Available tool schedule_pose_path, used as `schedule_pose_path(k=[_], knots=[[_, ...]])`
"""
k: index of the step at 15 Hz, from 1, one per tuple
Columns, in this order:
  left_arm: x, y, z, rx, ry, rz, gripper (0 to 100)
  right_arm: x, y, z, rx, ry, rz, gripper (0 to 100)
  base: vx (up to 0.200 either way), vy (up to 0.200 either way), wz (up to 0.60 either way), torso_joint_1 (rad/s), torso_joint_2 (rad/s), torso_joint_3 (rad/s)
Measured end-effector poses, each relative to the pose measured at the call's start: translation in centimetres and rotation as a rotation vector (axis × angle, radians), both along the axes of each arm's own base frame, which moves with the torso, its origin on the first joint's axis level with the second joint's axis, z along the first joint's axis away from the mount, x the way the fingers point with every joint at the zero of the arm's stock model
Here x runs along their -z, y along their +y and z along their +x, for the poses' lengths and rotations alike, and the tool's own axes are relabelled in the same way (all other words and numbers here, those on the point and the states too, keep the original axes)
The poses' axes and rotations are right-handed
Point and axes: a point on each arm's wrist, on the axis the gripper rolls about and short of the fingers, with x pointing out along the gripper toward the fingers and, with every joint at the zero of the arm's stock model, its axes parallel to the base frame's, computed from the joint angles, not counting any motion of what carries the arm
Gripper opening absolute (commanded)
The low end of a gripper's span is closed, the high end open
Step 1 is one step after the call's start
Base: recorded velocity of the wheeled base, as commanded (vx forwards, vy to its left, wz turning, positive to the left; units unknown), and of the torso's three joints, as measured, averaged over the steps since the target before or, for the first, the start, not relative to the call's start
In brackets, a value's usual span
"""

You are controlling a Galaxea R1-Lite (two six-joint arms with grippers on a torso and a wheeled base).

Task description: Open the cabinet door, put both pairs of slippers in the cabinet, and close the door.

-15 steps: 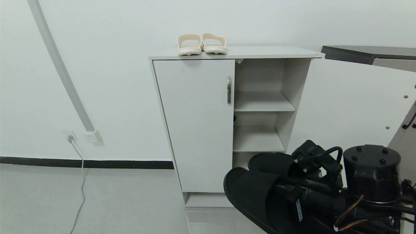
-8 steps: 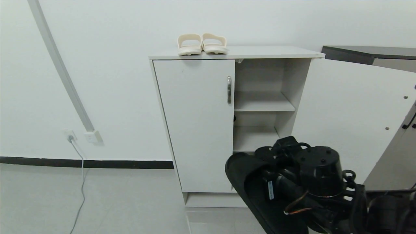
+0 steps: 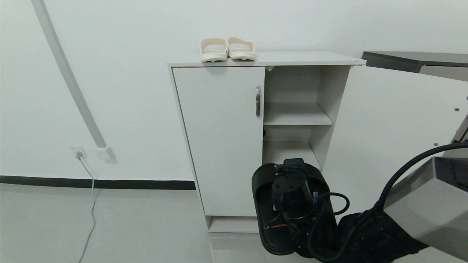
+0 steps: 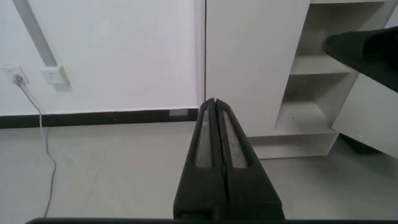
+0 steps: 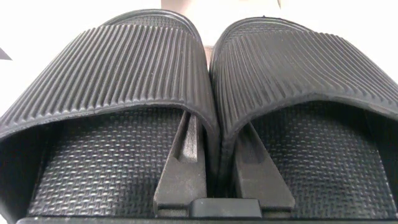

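My right claw (image 5: 217, 146) pinches the black slippers (image 3: 262, 197) by their touching inner walls, near the lower shelf (image 3: 287, 155) in the cabinet's (image 3: 219, 146) open right half. My left claw (image 4: 214, 143) is closed on nothing. I judge that this thin pinch could let one slipper slip, or a toe could catch the shelf edge. The beige slippers (image 3: 226, 49) sit on top, far left.

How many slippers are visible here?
4. Two cream slippers sit side by side on the cabinet top; two black slippers are pinched together in the right hand, in front of the cabinet's open side. More could hide behind the shut door.
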Motion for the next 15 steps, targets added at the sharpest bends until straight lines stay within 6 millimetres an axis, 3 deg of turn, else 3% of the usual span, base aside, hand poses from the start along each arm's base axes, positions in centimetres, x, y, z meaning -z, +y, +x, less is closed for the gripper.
schedule_pose_path(k=[6, 15], knots=[[0.0, 0.0, 0.0, 0.0, 0.001, -0.001, 0, 1.2, -0.4, 1.2, 0.041, 0.016, -0.002, 0, 0.0, -0.2, 0.0, 0.002, 0.01, 0.001], [0.0, 0.0, 0.0, 0.0, 0.0, 0.0, 0, 3.3, 0.0, 2.2, 0.042, 0.005, 0.019, 0, 0.0, 0.0, 0.0, 0.0, 0.0, 0.0]])
